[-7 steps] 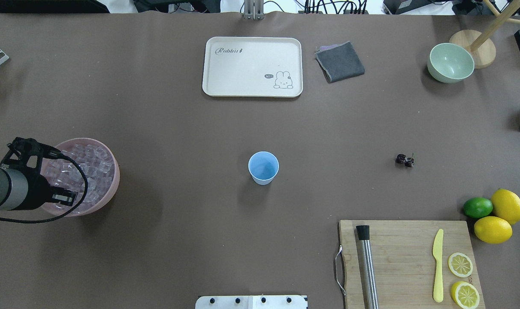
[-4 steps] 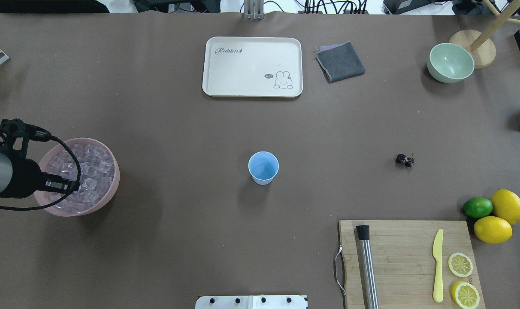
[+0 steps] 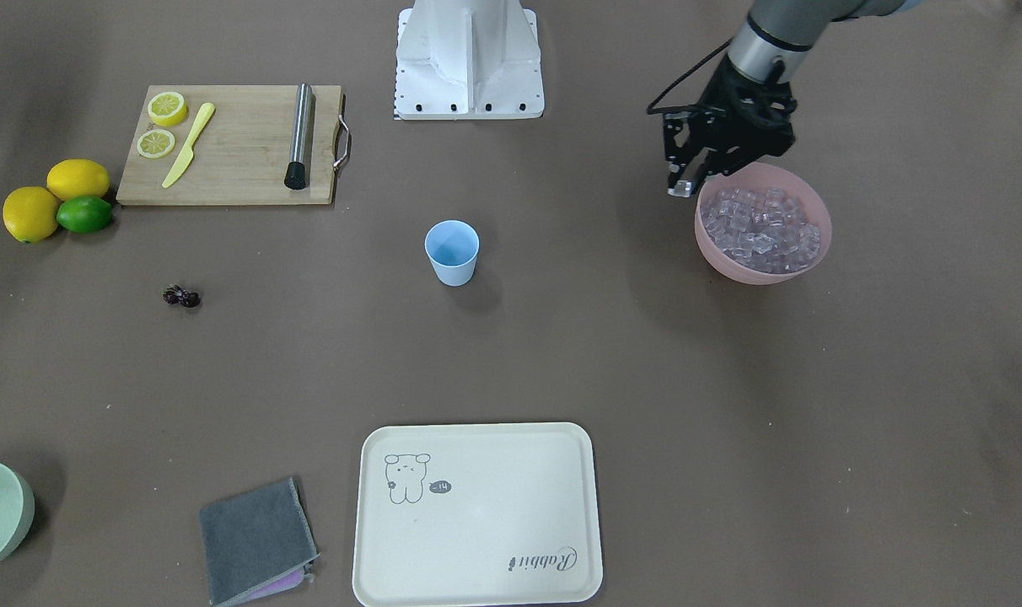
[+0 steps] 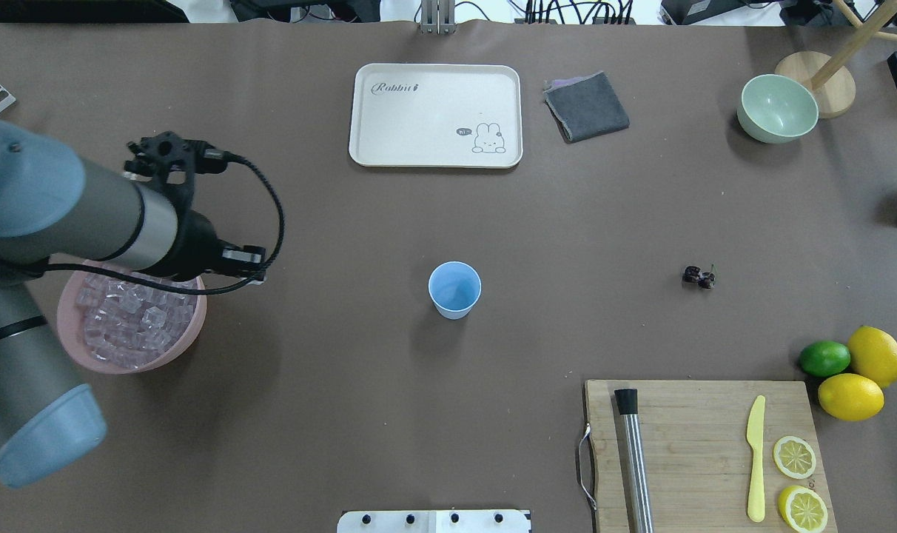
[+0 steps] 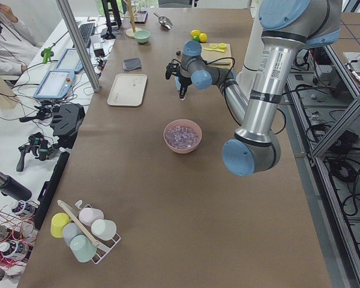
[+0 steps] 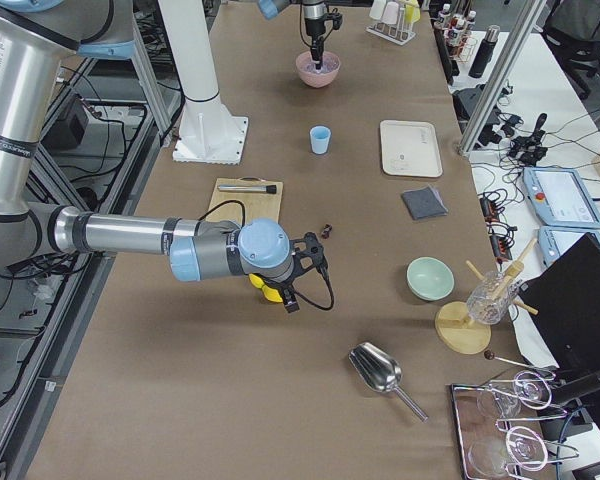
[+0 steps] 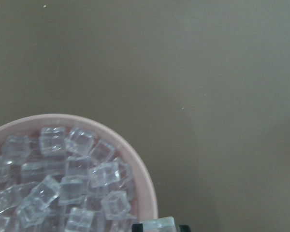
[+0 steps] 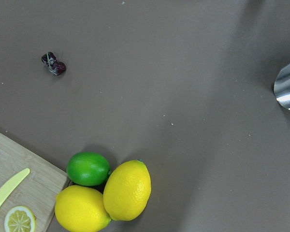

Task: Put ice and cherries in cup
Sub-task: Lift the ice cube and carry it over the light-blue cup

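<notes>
Left wrist view: half-cropped ice cube (image 7: pixel 157 224) in left pincer (image 3: pixel 682 182).

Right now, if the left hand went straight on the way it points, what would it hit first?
Likely the bare table just outside the rim of the bowl, on the side toward the cup. The left hand points down, holding an ice cube. Depth is unclear, so it could clip the rim instead.

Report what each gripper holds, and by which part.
The left gripper pinches one ice cube by its opposite faces, between the fingertips. Whether the right gripper holds anything cannot be told.
</notes>
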Robot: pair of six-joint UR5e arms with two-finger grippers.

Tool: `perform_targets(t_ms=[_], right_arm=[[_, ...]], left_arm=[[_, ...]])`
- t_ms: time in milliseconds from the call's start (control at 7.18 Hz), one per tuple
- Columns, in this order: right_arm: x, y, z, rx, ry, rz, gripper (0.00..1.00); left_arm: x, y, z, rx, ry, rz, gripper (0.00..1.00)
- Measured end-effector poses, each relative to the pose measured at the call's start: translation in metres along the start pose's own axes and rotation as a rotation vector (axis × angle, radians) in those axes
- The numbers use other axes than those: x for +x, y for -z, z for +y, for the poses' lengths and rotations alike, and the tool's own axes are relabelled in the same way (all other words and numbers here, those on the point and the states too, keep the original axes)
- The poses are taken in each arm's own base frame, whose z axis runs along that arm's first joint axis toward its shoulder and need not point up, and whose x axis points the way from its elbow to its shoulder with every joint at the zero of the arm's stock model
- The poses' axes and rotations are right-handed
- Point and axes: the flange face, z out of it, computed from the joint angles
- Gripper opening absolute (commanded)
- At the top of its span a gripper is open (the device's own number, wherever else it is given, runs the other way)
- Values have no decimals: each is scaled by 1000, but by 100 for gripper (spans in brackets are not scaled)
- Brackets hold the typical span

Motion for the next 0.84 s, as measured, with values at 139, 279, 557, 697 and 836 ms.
perform_targets(t_ms=[139,279,557,697,836], right_arm=[[-8,-3,-18,2,6,-10,99],[-16,-7,-32,-1,11,-19,99],[-24,-16,-43,-16,20,-31,99],[-26,-18,-45,-22,24,-35,99],[-27,-21,-46,-27,28,-38,99]], left_arm=[[46,-6,-9,-9,48,5,0],[80,-14,-16,1,79,4,0],[141,-37,-31,39,137,-12,0],[161,-48,-33,54,159,-20,0],[178,-61,-29,69,171,-24,0]])
